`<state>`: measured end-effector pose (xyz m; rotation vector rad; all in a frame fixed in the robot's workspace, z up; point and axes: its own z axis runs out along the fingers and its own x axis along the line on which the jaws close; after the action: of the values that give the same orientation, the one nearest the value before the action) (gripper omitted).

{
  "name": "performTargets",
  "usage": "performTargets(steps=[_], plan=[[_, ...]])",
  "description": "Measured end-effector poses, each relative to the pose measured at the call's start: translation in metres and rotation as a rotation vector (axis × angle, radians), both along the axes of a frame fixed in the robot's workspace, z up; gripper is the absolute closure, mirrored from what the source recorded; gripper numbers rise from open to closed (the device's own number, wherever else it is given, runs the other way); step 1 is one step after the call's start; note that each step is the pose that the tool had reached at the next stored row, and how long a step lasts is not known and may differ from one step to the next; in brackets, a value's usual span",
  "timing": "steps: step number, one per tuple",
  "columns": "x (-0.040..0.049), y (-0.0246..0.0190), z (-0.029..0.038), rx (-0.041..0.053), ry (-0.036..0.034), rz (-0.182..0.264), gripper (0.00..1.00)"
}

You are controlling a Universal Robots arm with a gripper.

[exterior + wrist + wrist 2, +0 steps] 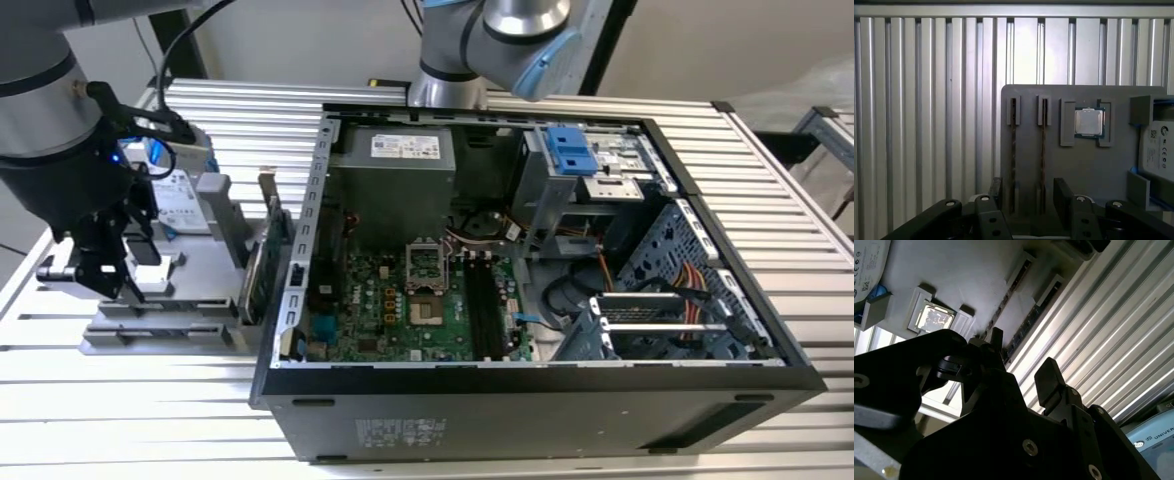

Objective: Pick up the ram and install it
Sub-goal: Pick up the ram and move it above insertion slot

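On the exterior view's left, hanging above a grey holder (160, 335) on the slatted metal table (134, 420): the pincer (111, 285), pointed downward from a dark arm. Plainly spread in both wrist views, fingertips (1063, 190) well apart and pinching nothing.

Not yet lifted: two ram sticks, thin and dark, standing on edge in parallel slots of the holder, well outside the open computer case (534, 410). In the first wrist view, one ram stick (1043, 150) just beside a square silver processor (1089, 122) seated in its own recess, the other ram stick (1013, 150) one slot farther from it. Both lined up with the gap between the fingers (contact with either hard to judge, though none apparent).

Past the processor, at the holder's edge: a grey hard drive (1159, 150) in a blue frame. Upright between holder and case in the exterior view: a green expansion card (274, 265).

Inside the case, side panel off: a green motherboard (400, 310) lying flat, with long black slots (483, 310) running beside the processor socket. Beyond the case, at the table's far edge: the base of a second arm (461, 60).
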<state>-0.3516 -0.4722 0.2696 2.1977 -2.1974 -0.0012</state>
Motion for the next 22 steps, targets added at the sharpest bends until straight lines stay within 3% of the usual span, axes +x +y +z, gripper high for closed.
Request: performTargets(steps=[15, 22], plan=[[-0.0001, -0.0031, -0.0094, 0.0000, 0.0036, 0.000, 0.00], [-0.0009, -0.0046, -0.0134, 0.0001, -0.0080, 0.000, 0.00]])
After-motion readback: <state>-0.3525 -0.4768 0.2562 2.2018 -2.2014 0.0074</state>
